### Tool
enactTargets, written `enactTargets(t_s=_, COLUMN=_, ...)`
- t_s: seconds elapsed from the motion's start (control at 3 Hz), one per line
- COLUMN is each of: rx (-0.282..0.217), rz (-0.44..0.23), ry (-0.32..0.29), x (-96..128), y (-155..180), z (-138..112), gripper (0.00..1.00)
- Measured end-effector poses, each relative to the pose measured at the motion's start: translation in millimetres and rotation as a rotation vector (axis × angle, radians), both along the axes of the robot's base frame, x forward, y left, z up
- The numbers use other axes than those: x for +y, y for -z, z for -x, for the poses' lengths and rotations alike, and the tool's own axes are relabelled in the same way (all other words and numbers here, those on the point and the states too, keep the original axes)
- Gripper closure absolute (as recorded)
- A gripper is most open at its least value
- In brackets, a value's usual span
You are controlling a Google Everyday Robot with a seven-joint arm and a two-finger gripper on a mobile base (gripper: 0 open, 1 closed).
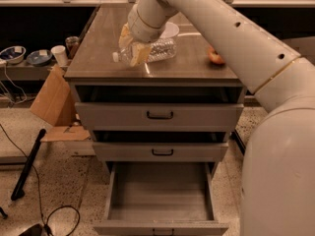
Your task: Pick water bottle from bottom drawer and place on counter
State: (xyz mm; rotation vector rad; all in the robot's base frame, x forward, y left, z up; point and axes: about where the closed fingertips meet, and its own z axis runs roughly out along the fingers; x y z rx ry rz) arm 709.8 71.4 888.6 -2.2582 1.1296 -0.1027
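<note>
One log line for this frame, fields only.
gripper: fingers opening around water bottle, above counter | water bottle: lying sideways | bottom drawer: open, empty

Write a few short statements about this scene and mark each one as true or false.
1. The bottom drawer is open and holds nothing. True.
2. The claw is reaching into the bottom drawer. False: it is over the counter, opening around the water bottle.
3. The water bottle stands upright. False: it lies sideways in the claw.
4. A white bowl sits on the counter behind the water bottle. True.
</note>
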Motion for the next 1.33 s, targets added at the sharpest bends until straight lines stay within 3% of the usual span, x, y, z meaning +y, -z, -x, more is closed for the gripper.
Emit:
enactTargets(t_s=1.0, rx=0.011, rz=-0.002, ry=0.009, x=3.6, y=5.2, z=-3.2, gripper=0.11)
enactTargets(t_s=1.33, rx=0.013, rz=-0.004, ry=0.005, x=6.5, y=8.4, z=-4.3, gripper=0.00)
